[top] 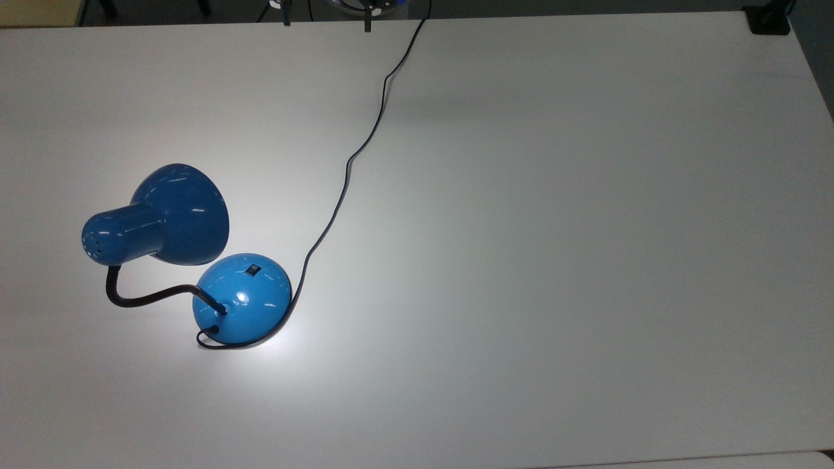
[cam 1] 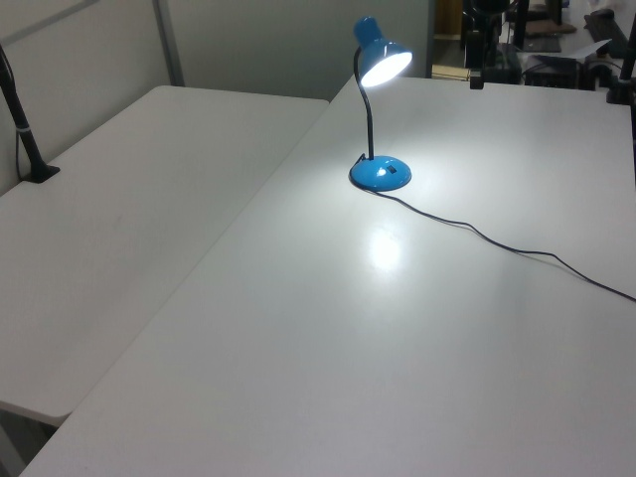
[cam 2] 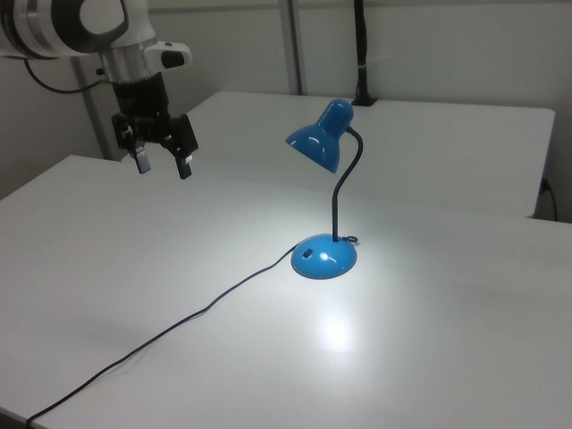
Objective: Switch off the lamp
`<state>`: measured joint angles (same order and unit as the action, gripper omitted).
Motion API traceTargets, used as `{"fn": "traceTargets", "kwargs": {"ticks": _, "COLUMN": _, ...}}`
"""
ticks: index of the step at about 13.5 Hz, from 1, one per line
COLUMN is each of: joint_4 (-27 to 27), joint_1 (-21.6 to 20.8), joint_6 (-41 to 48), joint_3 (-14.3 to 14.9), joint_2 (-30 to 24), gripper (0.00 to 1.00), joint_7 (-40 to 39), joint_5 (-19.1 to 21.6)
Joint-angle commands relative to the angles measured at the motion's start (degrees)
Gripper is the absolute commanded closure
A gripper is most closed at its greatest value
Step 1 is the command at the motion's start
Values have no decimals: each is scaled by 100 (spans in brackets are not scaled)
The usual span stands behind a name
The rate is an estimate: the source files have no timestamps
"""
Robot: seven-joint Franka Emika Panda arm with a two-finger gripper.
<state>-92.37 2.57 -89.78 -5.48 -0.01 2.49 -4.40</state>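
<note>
White matte table (top: 554,260) spans most of the top view; a second white table (cam 1: 129,219) butts against it on the left view's left, w/ a black pole (cam 1: 20,119) clamped partway along its outer edge. Nothing stands between arm and lamp, just bare tabletop.

Robot arm (cam 2: 80,27), white w/ black end, hangs above the table at the right view's upper left. Its gripper (cam 2: 163,164) points down, fingers spread apart, holding nothing, clear of the surface.

The lamp (top: 242,298), glossy blue, stands near the top view's left side, well apart from the gripper; in the right view it sits to the gripper's right and lower. Bell shade (top: 176,215) tilts on a black bendy neck (top: 137,296); it is lit, bright pool on the table beside the base. Thin black cord (top: 345,176) loops round the base and runs off the table's far edge.

Small black switch (top: 252,268) sits on the dome; its position is too small to read. In the top view just the finger tips poke in at the upper edge.
</note>
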Motion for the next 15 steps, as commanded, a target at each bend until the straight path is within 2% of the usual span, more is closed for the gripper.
{"fn": "traceTargets", "kwargs": {"ticks": 1, "joint_4": -53, "joint_1": -64, "joint_6": -31, "joint_3": 99, "joint_2": -113, "gripper": 0, "joint_7": -37, "joint_5": 115}}
{"fn": "traceTargets", "kwargs": {"ticks": 15, "joint_4": -62, "joint_1": -64, "joint_6": -75, "joint_3": 64, "joint_2": -17, "gripper": 0, "joint_7": -65, "joint_5": 132}}
